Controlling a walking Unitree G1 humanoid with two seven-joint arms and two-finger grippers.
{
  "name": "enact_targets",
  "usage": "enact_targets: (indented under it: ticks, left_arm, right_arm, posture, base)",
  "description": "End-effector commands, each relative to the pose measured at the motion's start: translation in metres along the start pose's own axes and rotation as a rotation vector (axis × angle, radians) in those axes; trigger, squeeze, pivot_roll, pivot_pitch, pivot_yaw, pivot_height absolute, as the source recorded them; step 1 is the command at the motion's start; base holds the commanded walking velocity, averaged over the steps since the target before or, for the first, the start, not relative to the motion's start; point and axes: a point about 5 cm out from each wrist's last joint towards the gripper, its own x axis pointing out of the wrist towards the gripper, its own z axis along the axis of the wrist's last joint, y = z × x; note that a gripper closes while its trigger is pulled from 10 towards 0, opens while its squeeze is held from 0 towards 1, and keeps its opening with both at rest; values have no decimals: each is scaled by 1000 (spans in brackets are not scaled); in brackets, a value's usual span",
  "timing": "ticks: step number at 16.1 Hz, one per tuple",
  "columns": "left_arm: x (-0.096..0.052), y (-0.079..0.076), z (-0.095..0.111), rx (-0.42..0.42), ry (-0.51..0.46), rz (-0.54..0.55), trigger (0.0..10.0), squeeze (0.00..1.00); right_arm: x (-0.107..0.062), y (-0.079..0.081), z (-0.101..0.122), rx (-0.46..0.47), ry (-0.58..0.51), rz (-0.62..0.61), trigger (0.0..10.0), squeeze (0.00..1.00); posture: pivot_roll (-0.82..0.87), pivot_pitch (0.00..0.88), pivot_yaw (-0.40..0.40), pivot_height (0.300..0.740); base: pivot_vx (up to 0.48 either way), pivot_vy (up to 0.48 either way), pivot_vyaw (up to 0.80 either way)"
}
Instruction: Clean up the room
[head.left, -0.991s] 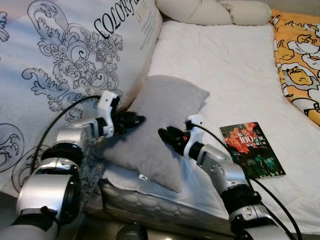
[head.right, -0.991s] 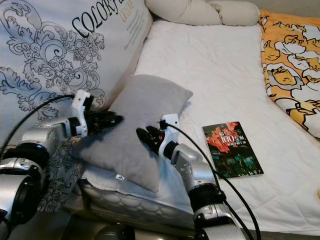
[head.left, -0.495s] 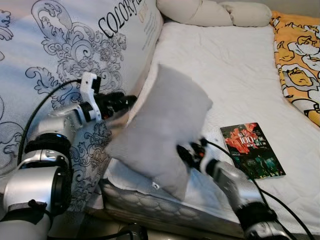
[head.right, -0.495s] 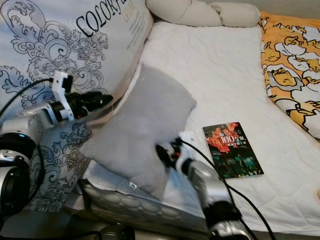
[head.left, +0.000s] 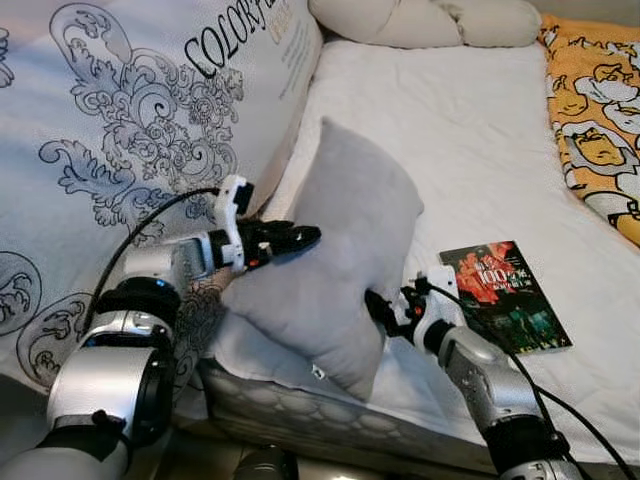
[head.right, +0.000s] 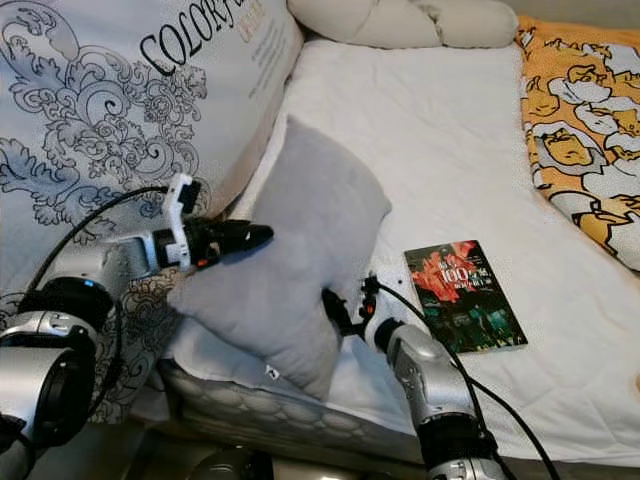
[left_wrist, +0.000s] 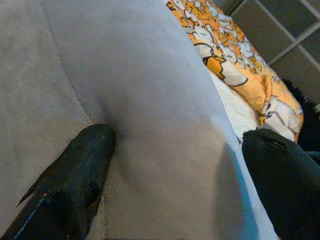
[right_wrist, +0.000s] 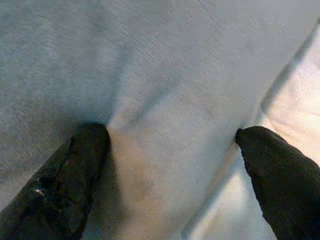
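Both silver arms reach forward over the near edge of the bed, one on each side of the grey pillow (head.left: 335, 265), which stands tilted on its lower corner at the mattress edge. The left arm is bent at the elbow and stretches toward the pillow's left face, where the left gripper (head.left: 300, 237) presses its black fingers into the fabric. The right arm comes up from below, its forearm angled toward the pillow's lower right side, and the right gripper (head.left: 377, 306) meets the cloth there.

From the head views the fingertips are partly hidden by folds of the pillow. The left wrist view shows them better: the two black fingers (left_wrist: 75, 175) are spread wide apart, one dented into the grey cloth, the other just beside it, with the orange patterned blanket (left_wrist: 235, 60) beyond the pillow's edge. The right wrist view shows that gripper's fingers (right_wrist: 70, 175) likewise spread wide, one tip pushed into the pillow, with the white sheet (right_wrist: 295, 105) past the other.

Just to the right of the right gripper a dark book (head.left: 503, 297) lies flat on the sheet. Behind the left gripper leans a large white printed cushion (head.left: 130, 130)
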Motion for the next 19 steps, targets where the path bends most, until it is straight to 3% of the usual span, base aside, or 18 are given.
enact_targets:
  ticks: [1,4,5,6,7,8,9,10,14,19]
  left_arm:
    - [3,-3,3,-30,-5,-6,10000,933]
    - [3,1,-5,-22,83,57,10000,922]
    - [3,1,-12,12,146,57,10000,345]
    - [3,0,-16,47,186,47,10000,67]
    - [3,0,-17,57,191,44,10000,0]
    - [2,0,-18,80,215,45,4039,0]
    - [2,0,-18,93,226,51,0,0]
    - [1,0,-17,146,256,64,0,0]
    - [-2,0,-5,248,236,83,0,0]
    - [-5,-1,3,379,246,107,0,0]
  right_arm:
    - [2,6,2,-1,2,11,10000,1000]
    - [2,11,2,-7,2,25,10000,1000]
    - [2,12,2,-9,3,25,10000,1000]
    - [2,12,2,-13,3,25,10000,1000]
    - [2,12,2,-16,3,25,10000,1000]
    - [2,13,3,-17,3,26,10000,976]
    - [2,13,3,-18,2,27,10000,780]
    - [2,15,5,-38,0,38,10000,0]
    - [-4,20,12,-80,-28,117,10000,0]
    - [-35,25,26,-237,-36,363,10000,0]
  posture:
    - [31,74,86,740]
    - [34,78,87,740]
    - [34,77,88,740]
    - [33,78,89,740]
    - [34,77,89,740]
    - [34,76,90,740]
    - [33,75,89,740]
    - [34,73,91,740]
    - [41,71,104,740]
    - [43,58,99,740]
  base:
    - [0,0,0]
    - [0,0,0]
    - [0,0,0]
    - [0,0,0]
    - [0,0,0]
    - [0,0,0]
    - [0,0,0]
    - [0,0,0]
    - [0,0,0]
    - [0,0,0]
